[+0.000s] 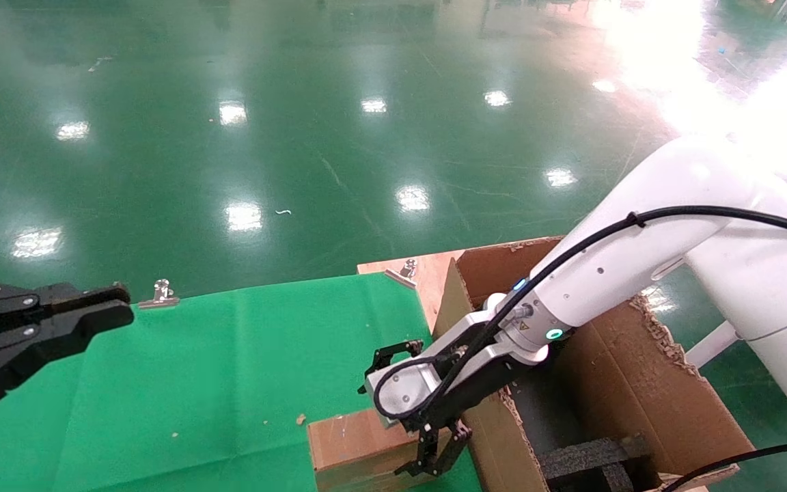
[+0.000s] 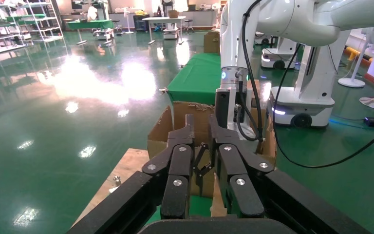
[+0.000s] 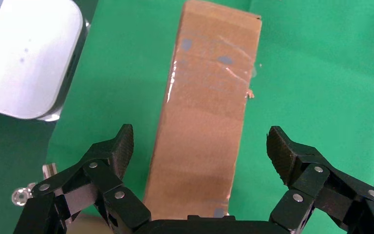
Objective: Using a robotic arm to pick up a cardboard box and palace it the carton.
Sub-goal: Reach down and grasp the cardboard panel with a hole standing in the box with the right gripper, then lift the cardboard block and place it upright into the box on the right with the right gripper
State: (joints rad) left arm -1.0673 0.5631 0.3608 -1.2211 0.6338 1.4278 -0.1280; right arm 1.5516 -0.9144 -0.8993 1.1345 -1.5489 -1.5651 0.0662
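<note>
Above the cardboard box (image 3: pixel 204 112) on the green table (image 1: pixel 229 369), the right claw (image 3: pixel 199 151) hangs wide open, nothing grabbed yet; lifting it into the carton (image 1: pixel 612 383) is left, left claw (image 2: pixel 202 134) closed, idle

Head view looks down; right wrist view sits close above the cardboard box (image 3: pixel 205 112).
</note>
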